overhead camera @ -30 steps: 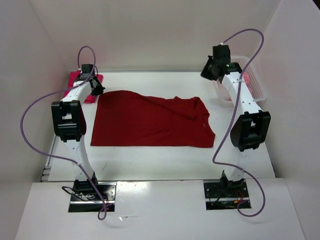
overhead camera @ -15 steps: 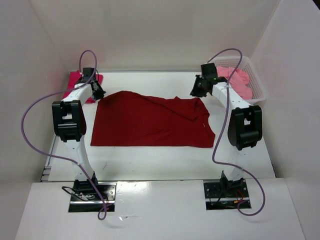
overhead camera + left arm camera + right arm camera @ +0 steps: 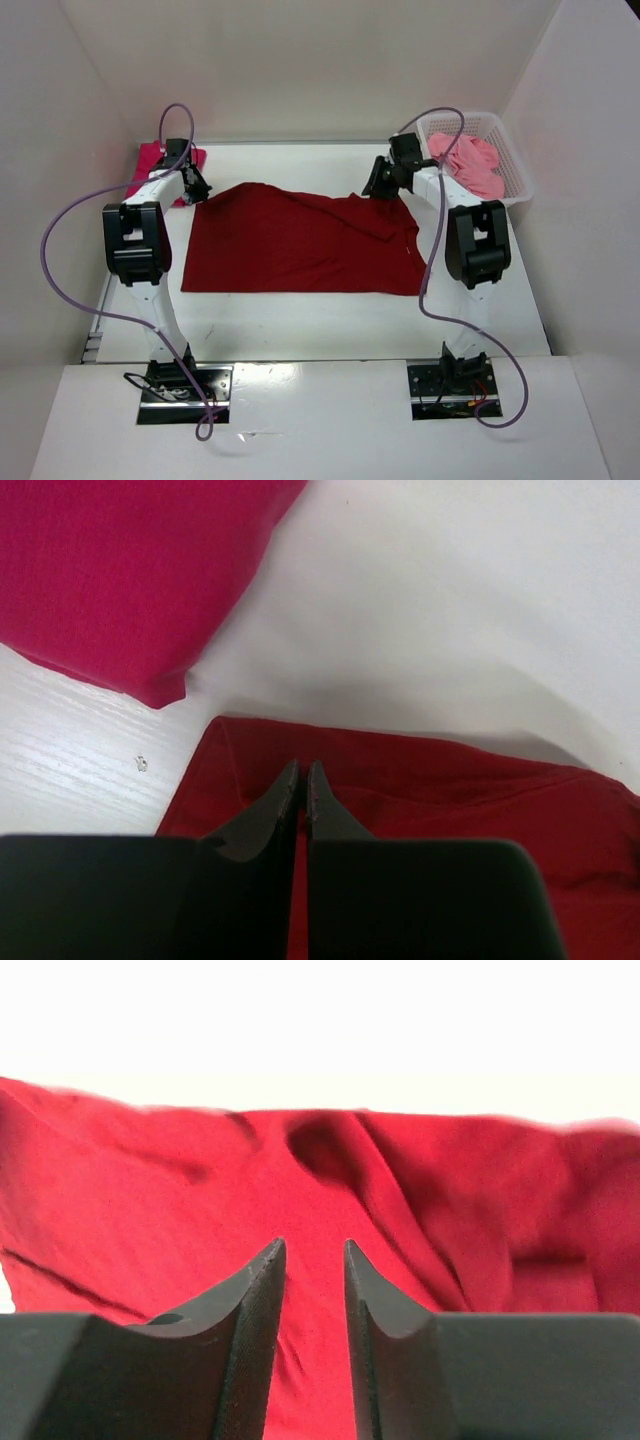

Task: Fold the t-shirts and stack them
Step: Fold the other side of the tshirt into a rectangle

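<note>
right hand [image 3: 313, 1250] has been swung from basket [image 3: 521, 165] to the far edge of the dark red t-shirt [image 3: 300, 245], released for the fold; left hand [image 3: 303, 772] kept clenched

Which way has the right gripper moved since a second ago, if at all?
Yes. The right gripper swung left, away from the basket, to the dark red shirt's far edge.

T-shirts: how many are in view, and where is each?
3. The dark red t-shirt lies spread mid-table; the crimson-pink t-shirt sits folded at the far-left corner; the light pink t-shirt is bunched in the basket, where more may be hidden.
</note>
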